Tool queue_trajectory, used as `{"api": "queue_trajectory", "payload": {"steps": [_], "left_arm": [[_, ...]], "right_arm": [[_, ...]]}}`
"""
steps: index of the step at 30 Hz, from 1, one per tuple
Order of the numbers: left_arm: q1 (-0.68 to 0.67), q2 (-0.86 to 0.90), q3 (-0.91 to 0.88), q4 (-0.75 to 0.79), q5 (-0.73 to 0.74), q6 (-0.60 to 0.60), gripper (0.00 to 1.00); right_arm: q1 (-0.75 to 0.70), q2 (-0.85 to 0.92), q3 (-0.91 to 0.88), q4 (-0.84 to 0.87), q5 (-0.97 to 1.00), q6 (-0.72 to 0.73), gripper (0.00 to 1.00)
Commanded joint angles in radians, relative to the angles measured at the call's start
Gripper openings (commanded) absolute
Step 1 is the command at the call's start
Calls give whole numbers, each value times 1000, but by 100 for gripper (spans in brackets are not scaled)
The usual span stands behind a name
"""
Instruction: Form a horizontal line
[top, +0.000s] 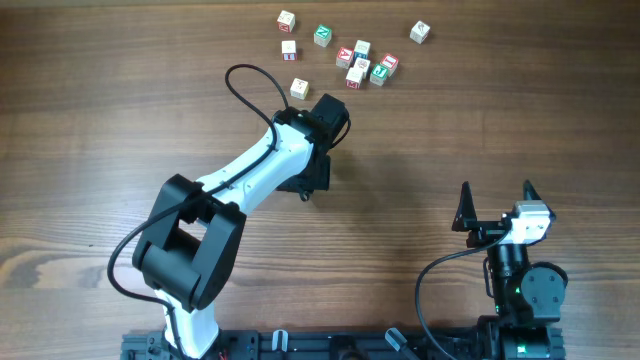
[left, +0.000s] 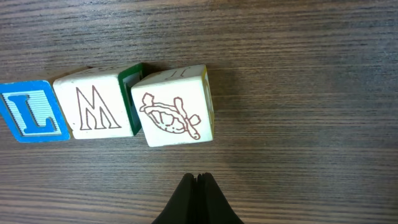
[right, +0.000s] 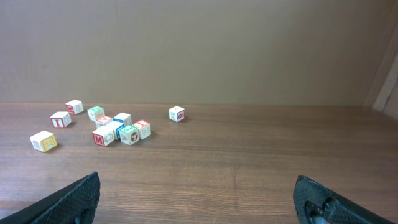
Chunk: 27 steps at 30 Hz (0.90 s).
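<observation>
– While the left arm (top: 250, 165) stretches far out over the wooden table (top: 500, 110), what is its claw doing?

– The left claw (left: 198, 182) is pressed fully shut, tip against tip, with nothing between the tips. The right claw (top: 497, 202), back near its own base, stands spread wide and holds nothing either.

– And the horizontal line?

– The horizontal line (left: 93, 102) lies on the table just beyond the left claw's closed tips. It is apart from them, with a bare strip of wood between. In the left wrist view its right-hand end sits straight ahead of the tips, and the rest runs off to the left.

– How does it look?

– It is small wooden cubes set side by side. Leftmost is the L cube (left: 31, 112), blue-framed with a blue letter and cut by the frame edge. Touching it is the M cube (left: 93, 106), pale with a brown M. Its green-edged side (left: 127, 93) shows only a sliver. Last comes the drawing cube (left: 174, 109), pale with a brown outline sketch. It is turned slightly askew and sits a little nearer the claw, so the row is not quite straight.

– Anything else?

– Loose cubes (top: 420, 32) lie scattered farther out on the table.
</observation>
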<state>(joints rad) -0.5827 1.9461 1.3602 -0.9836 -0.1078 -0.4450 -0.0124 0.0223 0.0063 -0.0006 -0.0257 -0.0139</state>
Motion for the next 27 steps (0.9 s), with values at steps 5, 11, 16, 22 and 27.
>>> {"api": "queue_trajectory", "payload": {"steps": [5, 11, 16, 22, 27], "left_arm": [[-3, -18, -31, 7, -17, 27, 4], [-3, -18, -35, 27, -17, 43, 4], [-2, -18, -35, 31, -22, 49, 4], [-2, -18, -35, 56, -85, 49, 4], [-2, -18, -35, 58, -84, 49, 4]], "right_arm": [[-2, -5, -1, 3, -10, -11, 100], [-2, -5, -1, 3, -10, -12, 100], [-2, -5, -1, 3, -10, -11, 100], [-2, -5, -1, 3, -10, -12, 100], [-2, -5, -1, 3, -10, -11, 99]]}}
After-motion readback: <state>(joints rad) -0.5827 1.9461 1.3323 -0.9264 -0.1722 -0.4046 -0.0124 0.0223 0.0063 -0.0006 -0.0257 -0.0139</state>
